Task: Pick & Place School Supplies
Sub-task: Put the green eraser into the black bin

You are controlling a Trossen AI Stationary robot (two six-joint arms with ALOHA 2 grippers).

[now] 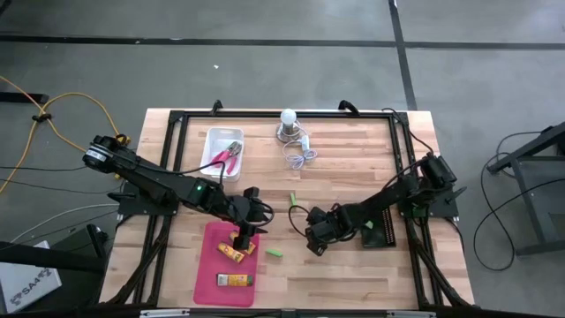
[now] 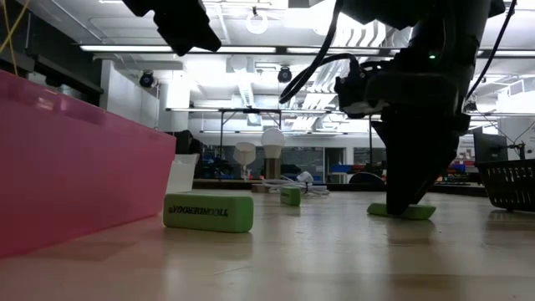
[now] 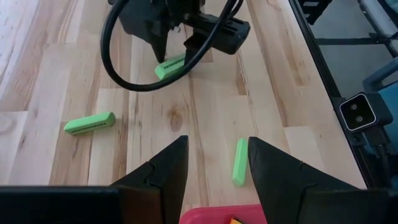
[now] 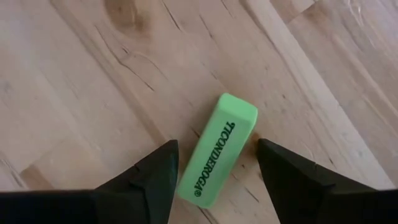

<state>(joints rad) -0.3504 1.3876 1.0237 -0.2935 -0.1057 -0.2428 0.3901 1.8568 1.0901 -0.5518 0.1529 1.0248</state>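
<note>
Three light-green erasers lie flat on the wooden table (image 1: 353, 168): one (image 4: 217, 149) between my right gripper's (image 4: 216, 144) open fingers, one (image 1: 274, 253) just right of the pink tray (image 1: 210, 274), one (image 1: 293, 200) farther back. My right gripper (image 1: 313, 238) points down over its eraser (image 2: 401, 211), fingers on either side and apart from it. My left gripper (image 1: 244, 231) hangs open and empty over the tray's far right corner. Orange-yellow pieces (image 1: 232, 253) (image 1: 235, 280) lie in the tray. Pink-handled tools (image 1: 228, 157) lie in a white bin (image 1: 212, 141).
A white bulb (image 1: 288, 122) with its coiled cord (image 1: 300, 155) stands at the far edge. A black basket (image 1: 381, 231) sits by the right arm (image 1: 406, 190). The bare wood between the two grippers holds only the erasers. The left arm (image 1: 159, 184) passes beside the white bin.
</note>
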